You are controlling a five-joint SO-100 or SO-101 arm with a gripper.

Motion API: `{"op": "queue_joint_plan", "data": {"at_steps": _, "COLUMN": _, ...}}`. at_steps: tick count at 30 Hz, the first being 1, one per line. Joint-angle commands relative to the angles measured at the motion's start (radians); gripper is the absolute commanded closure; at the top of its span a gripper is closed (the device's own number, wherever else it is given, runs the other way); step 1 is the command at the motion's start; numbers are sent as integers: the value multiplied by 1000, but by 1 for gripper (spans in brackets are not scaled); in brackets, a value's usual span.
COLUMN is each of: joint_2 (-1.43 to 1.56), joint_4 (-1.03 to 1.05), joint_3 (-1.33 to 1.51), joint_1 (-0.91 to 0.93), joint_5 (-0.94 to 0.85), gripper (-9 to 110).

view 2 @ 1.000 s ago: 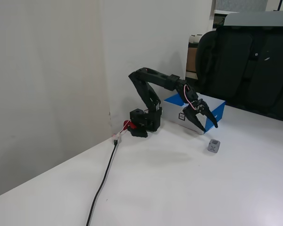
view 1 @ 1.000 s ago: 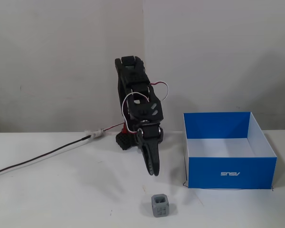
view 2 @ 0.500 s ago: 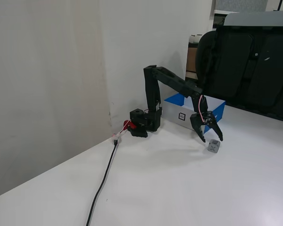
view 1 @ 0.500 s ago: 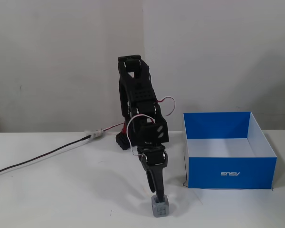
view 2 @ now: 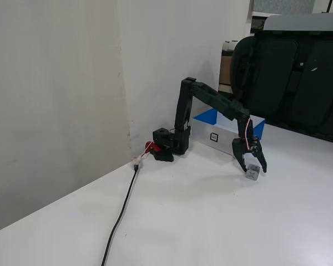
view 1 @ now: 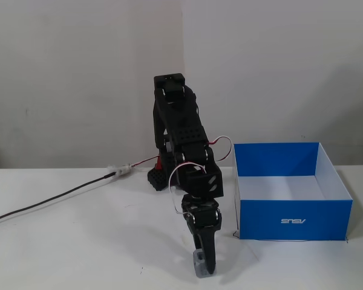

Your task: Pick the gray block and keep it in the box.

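The gray block is small and sits between my gripper's fingers at the table surface, near the front edge in a fixed view. My gripper points down and is shut on it. In the other fixed view the block shows under the gripper, low over the white table; I cannot tell whether it touches the table. The blue box with a white floor stands to the right of the gripper, apart from it. It also shows behind the arm.
The arm's base stands by the back wall. A black cable runs from it to the left over the white table. A dark chair stands beyond the table's far edge.
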Motion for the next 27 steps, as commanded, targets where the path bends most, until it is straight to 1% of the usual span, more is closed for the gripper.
{"op": "queue_joint_plan", "data": {"at_steps": 1, "joint_2": 14, "joint_4": 8, "joint_3": -69, "joint_1": -11, "joint_5": 3, "gripper": 84}}
{"op": "queue_joint_plan", "data": {"at_steps": 2, "joint_2": 14, "joint_4": 8, "joint_3": -69, "joint_1": -8, "joint_5": 3, "gripper": 93}}
{"op": "queue_joint_plan", "data": {"at_steps": 5, "joint_2": 18, "joint_4": 14, "joint_3": -69, "joint_1": 2, "joint_5": 2, "gripper": 100}}
{"op": "queue_joint_plan", "data": {"at_steps": 10, "joint_2": 124, "joint_4": 84, "joint_3": -74, "joint_1": 25, "joint_5": 2, "gripper": 101}}
{"op": "queue_joint_plan", "data": {"at_steps": 15, "joint_2": 382, "joint_4": 202, "joint_3": -63, "joint_1": 87, "joint_5": 3, "gripper": 101}}
{"op": "queue_joint_plan", "data": {"at_steps": 18, "joint_2": 497, "joint_4": 270, "joint_3": -61, "joint_1": 87, "joint_5": -3, "gripper": 101}}
{"op": "queue_joint_plan", "data": {"at_steps": 20, "joint_2": 572, "joint_4": 301, "joint_3": -72, "joint_1": 54, "joint_5": -6, "gripper": 101}}
{"op": "queue_joint_plan", "data": {"at_steps": 23, "joint_2": 630, "joint_4": 374, "joint_3": -109, "joint_1": -67, "joint_5": 3, "gripper": 101}}
{"op": "queue_joint_plan", "data": {"at_steps": 27, "joint_2": 669, "joint_4": 387, "joint_3": -138, "joint_1": -218, "joint_5": 3, "gripper": 101}}
